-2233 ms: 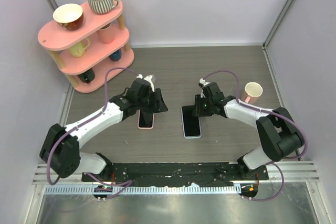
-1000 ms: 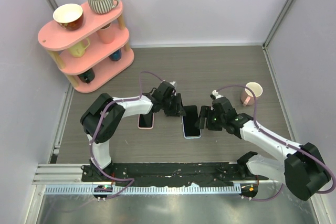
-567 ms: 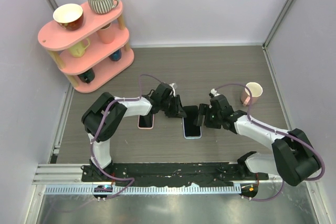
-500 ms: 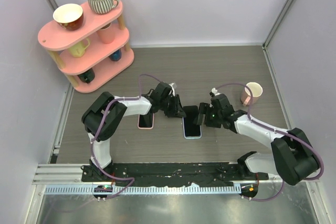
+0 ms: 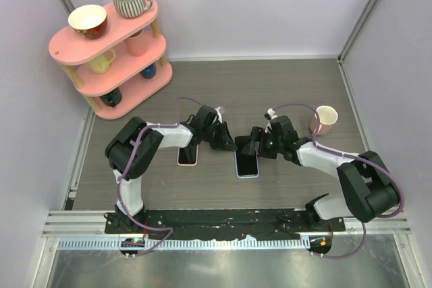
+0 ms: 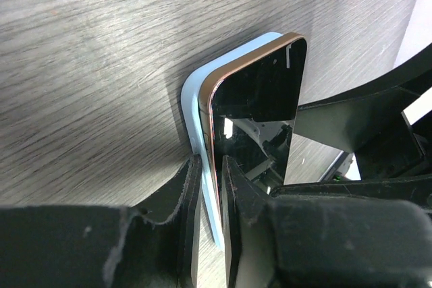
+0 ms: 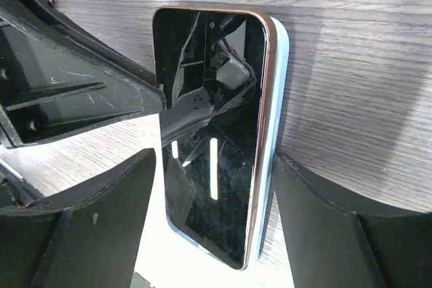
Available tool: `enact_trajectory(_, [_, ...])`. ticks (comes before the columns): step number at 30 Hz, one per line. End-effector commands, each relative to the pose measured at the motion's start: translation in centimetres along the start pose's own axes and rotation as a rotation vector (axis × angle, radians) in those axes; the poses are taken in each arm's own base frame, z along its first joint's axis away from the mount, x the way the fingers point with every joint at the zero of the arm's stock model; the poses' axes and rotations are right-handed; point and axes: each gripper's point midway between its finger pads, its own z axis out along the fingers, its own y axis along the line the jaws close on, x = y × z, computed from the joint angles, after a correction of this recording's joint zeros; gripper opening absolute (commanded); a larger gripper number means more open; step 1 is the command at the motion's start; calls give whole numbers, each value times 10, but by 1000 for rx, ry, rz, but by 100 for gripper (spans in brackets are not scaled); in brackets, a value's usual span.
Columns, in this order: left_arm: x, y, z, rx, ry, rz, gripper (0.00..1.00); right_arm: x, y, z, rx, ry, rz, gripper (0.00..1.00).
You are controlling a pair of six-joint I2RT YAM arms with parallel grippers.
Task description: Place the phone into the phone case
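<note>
A black phone (image 5: 246, 160) with a copper rim lies face up on a light blue phone case (image 5: 248, 175), shifted a little off it. In the left wrist view the phone (image 6: 260, 99) leaves a strip of case (image 6: 192, 99) showing. My left gripper (image 5: 229, 144) is nearly shut (image 6: 211, 187), one finger outside the case's long edge and the other over the screen. My right gripper (image 5: 255, 148) is open (image 7: 216, 160), its fingers wide on both sides of the phone (image 7: 216, 133) and case (image 7: 278, 99), touching neither.
A pink phone-sized item (image 5: 187, 155) lies just left of the left gripper. A pink-and-white mug (image 5: 325, 119) stands to the right. A pink three-tier shelf (image 5: 111, 45) with several mugs stands at the back left. The two grippers are almost touching.
My left gripper has moved right from over the pink item to the phone's left edge. My right gripper has closed in on the phone from the right and shifted slightly toward its far end.
</note>
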Motion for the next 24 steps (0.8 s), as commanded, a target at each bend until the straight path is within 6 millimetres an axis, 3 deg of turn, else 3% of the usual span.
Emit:
enact_trajectory(1, [29,13,7,8,78,-51,16,-15,56,-2,-263,-10,-4,75])
enact_trajectory(3, [33,12,6,42,86,-71,15,-27,79,-11,-378,-44,39,75])
enact_trajectory(6, [36,10,5,81,93,-90,15,-30,92,-21,-456,-54,64,75])
enact_trajectory(14, [38,11,6,101,102,-90,15,-26,81,-27,-445,-48,66,68])
enact_trajectory(19, [36,12,4,98,94,-89,14,-21,62,-18,-367,-35,70,61])
enact_trajectory(24, [37,14,3,95,93,-91,14,-18,68,-18,-436,-27,85,52])
